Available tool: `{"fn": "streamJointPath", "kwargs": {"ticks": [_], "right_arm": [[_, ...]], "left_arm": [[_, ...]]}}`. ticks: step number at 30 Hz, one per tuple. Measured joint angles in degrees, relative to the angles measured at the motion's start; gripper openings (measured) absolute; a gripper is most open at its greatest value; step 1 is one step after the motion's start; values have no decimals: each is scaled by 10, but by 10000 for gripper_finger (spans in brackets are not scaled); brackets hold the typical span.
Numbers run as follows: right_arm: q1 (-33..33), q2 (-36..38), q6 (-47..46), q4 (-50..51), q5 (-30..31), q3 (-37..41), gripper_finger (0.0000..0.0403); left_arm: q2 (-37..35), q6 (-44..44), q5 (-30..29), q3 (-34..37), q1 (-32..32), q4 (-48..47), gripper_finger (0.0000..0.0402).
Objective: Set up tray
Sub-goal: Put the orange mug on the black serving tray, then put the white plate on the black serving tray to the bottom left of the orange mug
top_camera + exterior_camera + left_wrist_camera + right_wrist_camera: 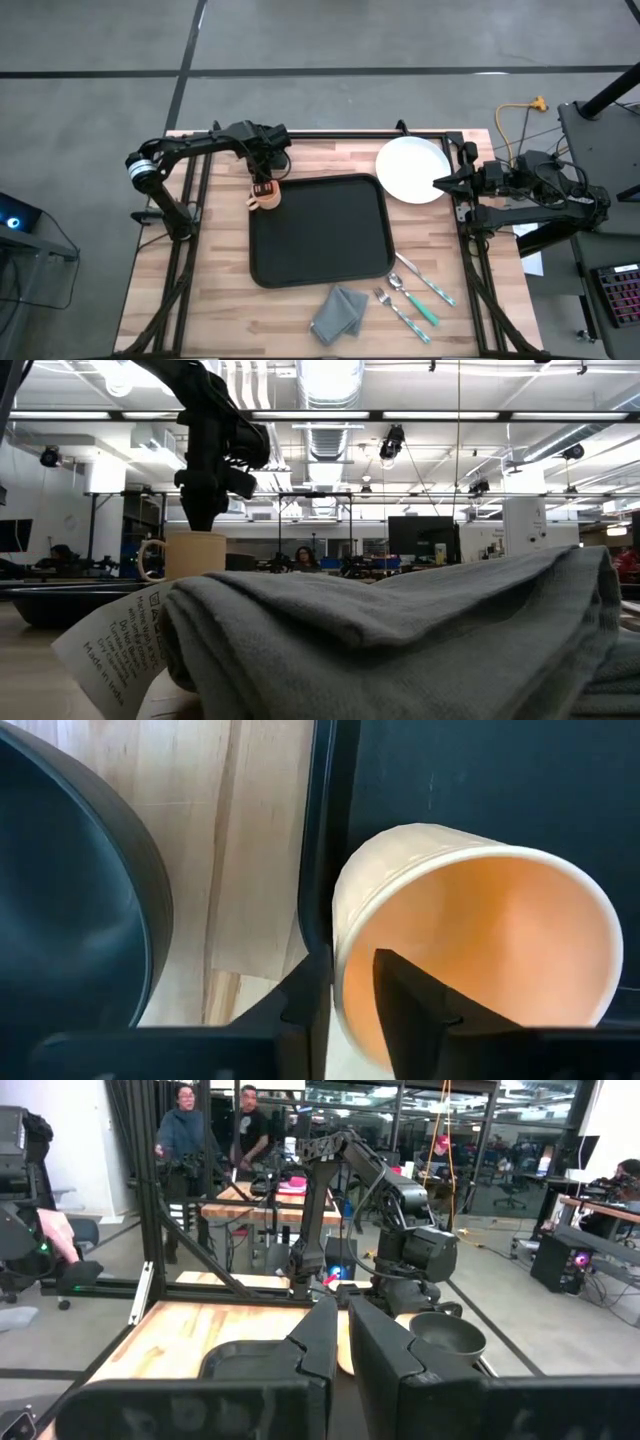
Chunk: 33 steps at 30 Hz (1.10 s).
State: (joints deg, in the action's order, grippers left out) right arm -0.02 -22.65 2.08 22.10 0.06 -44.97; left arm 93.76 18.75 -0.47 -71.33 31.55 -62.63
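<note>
Left arm extended, right folded back; left end effector (264,186) releasing cup (266,197) rim.

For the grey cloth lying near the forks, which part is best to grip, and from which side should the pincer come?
Grip the grey cloth at its raised folded ridge, coming straight down from above. It lies flat and bunched on the table, so only the folds offer something to pinch; forks lie close beside it.

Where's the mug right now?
In the high view the mug sits at the black tray's upper-left corner, on the table's left side, with the left gripper opening around its rim.
</note>
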Motion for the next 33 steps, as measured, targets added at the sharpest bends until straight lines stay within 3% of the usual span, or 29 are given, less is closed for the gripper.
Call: {"fn": "streamJointPath", "kwargs": {"ticks": [7, 15, 22, 24, 27, 30, 33], "right_arm": [[0, 0, -1, 0, 0, 0, 22], [0, 0, -1, 0, 0, 0, 22], [0, 0, 0, 0, 0, 0, 22], [0, 0, -1, 0, 0, 0, 22], [0, 0, 0, 0, 0, 0, 22], [0, 0, 0, 0, 0, 0, 22], [0, 0, -1, 0, 0, 0, 22]], "left_arm": [[-1, -9, 0, -15, 0, -41, 85], [-2, -89, 1, -103, 0, -115, 86], [-2, -123, 3, -176, -1, -95, 86], [-2, -185, 13, -187, -6, -87, 86], [-12, -244, 93, -176, -31, -82, 86], [-38, -163, 237, -136, -91, -22, 86], [-80, -133, 275, -66, -174, 109, 89]]}}
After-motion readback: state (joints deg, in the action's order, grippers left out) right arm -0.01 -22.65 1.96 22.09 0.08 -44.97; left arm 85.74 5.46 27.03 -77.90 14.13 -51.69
